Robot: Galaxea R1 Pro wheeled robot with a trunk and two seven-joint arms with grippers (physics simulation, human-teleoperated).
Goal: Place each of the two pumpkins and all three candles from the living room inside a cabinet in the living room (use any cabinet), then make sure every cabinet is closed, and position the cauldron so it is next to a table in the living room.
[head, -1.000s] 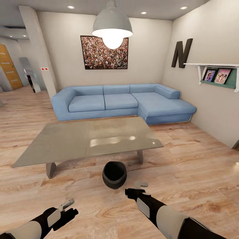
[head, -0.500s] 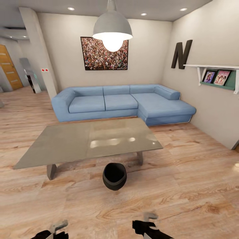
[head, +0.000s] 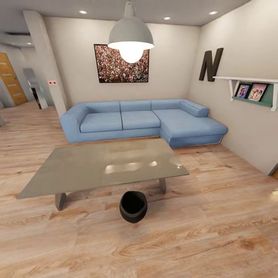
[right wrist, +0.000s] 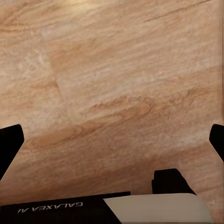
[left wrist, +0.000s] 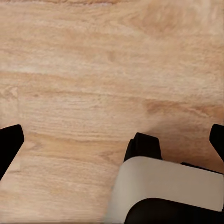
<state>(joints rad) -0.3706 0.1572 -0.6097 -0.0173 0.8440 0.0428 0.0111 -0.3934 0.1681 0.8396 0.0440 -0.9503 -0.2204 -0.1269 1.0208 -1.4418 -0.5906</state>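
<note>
Flooring [head: 216, 231] of light wood-grain planks, matte with darker knots, runs across the whole room and continues under both wrist cameras. Sofa [head: 143, 120]: blue upholstered L-shape with soft rounded cushions, against the far wall, its chaise end toward the right. Table [head: 104, 166]: large low rectangle, glossy grey top catching pale lamp glare, short angled grey legs; the far legs are hidden by the top. Pendant lamp [head: 131, 34]: smooth grey dome with a lit bulb, its cord cut off by the upper frame edge. Picture [head: 121, 63]: dark-framed, a dense speckled crowd pattern too fine to resolve. Wall letter N [head: 211, 64], dark, flat. Shelf [head: 253, 89]: white brackets with a green back, two small covers leaning on it, detail unreadable, right end cut off. Orange door [head: 8, 79], partly cut off at far left. Cauldron [head: 133, 206]: small round-bellied matte black pot, wide mouth tilted toward the camera, standing on the floor just beside the table's near edge, between its two front legs; contact with the table cannot be confirmed. Left gripper [left wrist: 114, 142]: black fingertips at opposite picture edges, spread wide, nothing between them, bare planks below; a beige-and-black robot part intrudes nearby. Right gripper [right wrist: 114, 142]: same wide spread, holding nothing, above bare planks
</note>
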